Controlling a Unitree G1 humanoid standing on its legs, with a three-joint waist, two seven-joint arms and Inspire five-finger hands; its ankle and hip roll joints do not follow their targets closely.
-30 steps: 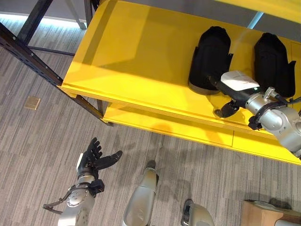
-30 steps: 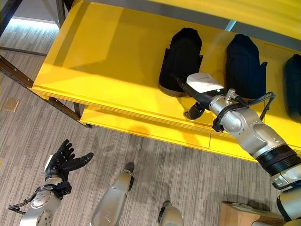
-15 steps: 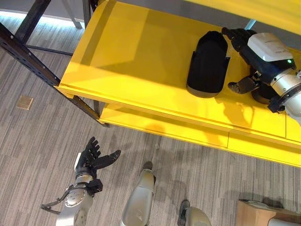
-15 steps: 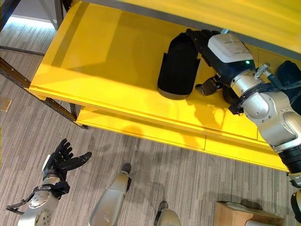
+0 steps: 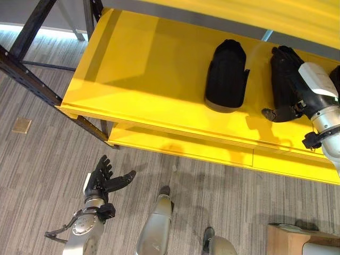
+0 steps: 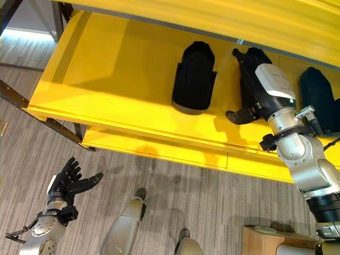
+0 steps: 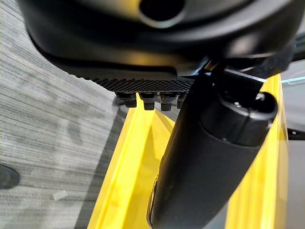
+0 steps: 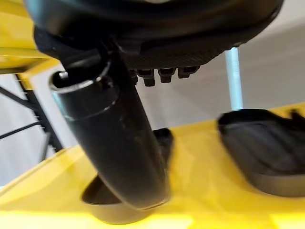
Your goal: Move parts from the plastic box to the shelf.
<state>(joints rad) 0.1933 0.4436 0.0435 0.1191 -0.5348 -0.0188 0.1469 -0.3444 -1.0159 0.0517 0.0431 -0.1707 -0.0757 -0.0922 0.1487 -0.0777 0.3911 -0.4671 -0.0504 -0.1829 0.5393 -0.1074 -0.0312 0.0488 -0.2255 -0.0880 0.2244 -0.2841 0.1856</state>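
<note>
Three black moulded parts lie on the yellow shelf (image 5: 149,69): one in the middle (image 5: 227,77), a second to its right (image 6: 248,79), a third at the far right (image 6: 317,95). My right hand (image 6: 268,87) hovers over the second part with straight fingers and its thumb (image 5: 276,113) sticking out toward the first part. The right wrist view has the thumb (image 8: 114,143) stretched out with nothing held, and a black part (image 8: 267,148) lying on the shelf past it. My left hand (image 5: 103,180) hangs open low over the floor at lower left.
A dark metal shelf frame (image 5: 32,69) runs down the left side. A lower yellow level (image 5: 175,146) sticks out under the shelf's front edge, and an upper yellow board (image 5: 255,13) hangs over it. A brown box (image 5: 287,241) stands on the floor at lower right.
My right hand has left the near end of the middle part and swung up and right, over the second part. The camera has shifted a little. The left hand stays put.
</note>
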